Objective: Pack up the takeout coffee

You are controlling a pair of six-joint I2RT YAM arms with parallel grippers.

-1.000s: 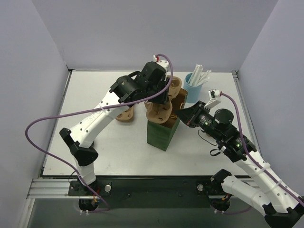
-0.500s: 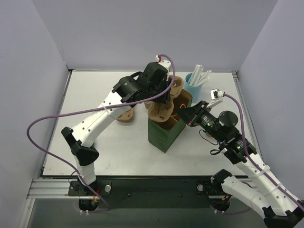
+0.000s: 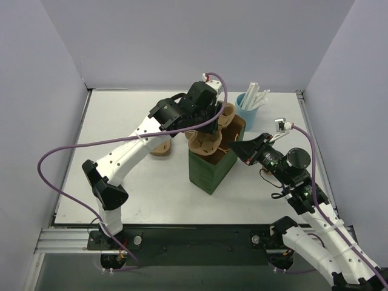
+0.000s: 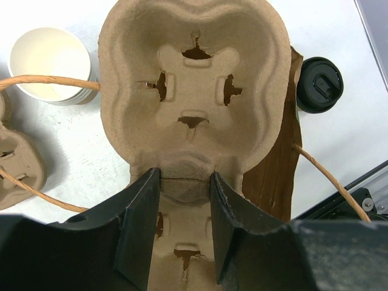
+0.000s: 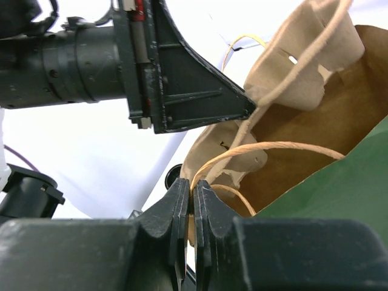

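The takeout coffee (image 4: 319,85), a cup with a black lid, stands on the table just right of the green paper bag (image 3: 209,168); the top view hides it under my right arm. My left gripper (image 4: 185,176) is shut on the middle ridge of a brown pulp cup carrier (image 4: 194,73), which it holds over the bag's open mouth. The carrier (image 3: 205,141) shows partly inside the bag. My right gripper (image 5: 193,185) is shut on the bag's twine handle (image 5: 273,147) and holds it toward the right. In the top view that gripper (image 3: 237,147) sits at the bag's right rim.
A second pulp carrier (image 3: 160,147) lies left of the bag. A stack of lidless cups (image 4: 51,63) stands behind it. A blue holder (image 3: 248,108) with white sticks is at the back right. Purple cables loop off both arms.
My left arm has kept the carrier nearly still, over the bag's mouth. My right arm has drawn the handle rightward, and the mouth gapes wider.
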